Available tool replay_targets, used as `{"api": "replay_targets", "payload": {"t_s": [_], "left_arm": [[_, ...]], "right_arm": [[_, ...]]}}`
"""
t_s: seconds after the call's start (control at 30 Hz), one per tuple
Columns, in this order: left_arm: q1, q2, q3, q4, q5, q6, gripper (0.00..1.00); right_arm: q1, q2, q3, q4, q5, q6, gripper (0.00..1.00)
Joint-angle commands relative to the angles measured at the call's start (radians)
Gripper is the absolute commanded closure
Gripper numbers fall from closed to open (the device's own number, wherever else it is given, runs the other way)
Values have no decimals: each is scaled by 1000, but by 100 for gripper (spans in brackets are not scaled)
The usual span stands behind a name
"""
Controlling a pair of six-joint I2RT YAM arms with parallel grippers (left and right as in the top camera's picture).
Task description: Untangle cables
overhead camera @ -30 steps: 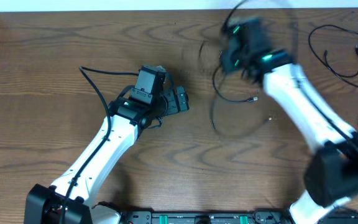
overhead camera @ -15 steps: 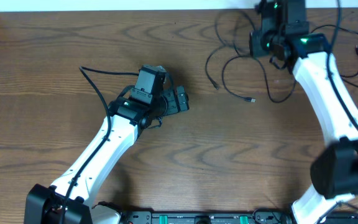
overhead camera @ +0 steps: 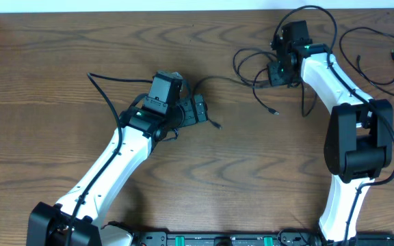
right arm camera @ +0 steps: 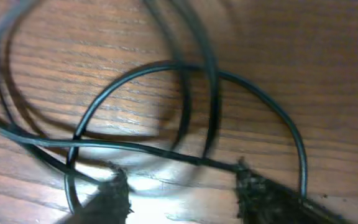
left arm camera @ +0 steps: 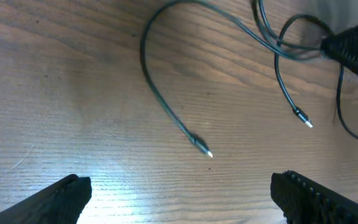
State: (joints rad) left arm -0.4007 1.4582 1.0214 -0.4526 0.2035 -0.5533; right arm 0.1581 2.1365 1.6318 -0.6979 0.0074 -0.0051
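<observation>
- Thin black flexible cables (overhead camera: 258,87) lie looped on the brown wooden table (overhead camera: 46,61), top right; they look light, limp and slippery.
- The right gripper (right arm camera: 179,186) stands parted over them, clamping nothing; the left gripper (left arm camera: 179,199) is wide and empty.
- Best hold, I judge: just behind the metal-tipped plug end (left arm camera: 202,148).

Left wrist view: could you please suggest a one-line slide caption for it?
Open left gripper over the loose plug end of a black cable lying on the wooden table.

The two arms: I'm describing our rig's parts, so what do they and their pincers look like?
The left arm and right arm have white links with black joints. A black wire runs along the left arm. The left pincer and right pincer are black, two-fingered; a green light glows on the right wrist.
</observation>
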Motion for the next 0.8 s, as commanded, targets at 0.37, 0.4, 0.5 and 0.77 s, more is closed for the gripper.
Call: {"api": "replay_targets", "payload": {"t_s": [0.37, 0.4, 0.5, 0.77], "left_arm": [[3, 6, 3, -3, -11, 2, 1], [3, 6, 3, -3, -11, 2, 1], [3, 6, 3, -3, -11, 2, 1], [3, 6, 3, -3, -11, 2, 1]], "right_arm": [[-6, -389, 37, 91, 308, 4, 1], [-5, -424, 37, 114, 305, 4, 1], [4, -518, 37, 188, 278, 4, 1], [14, -682, 37, 331, 78, 4, 1]]}}
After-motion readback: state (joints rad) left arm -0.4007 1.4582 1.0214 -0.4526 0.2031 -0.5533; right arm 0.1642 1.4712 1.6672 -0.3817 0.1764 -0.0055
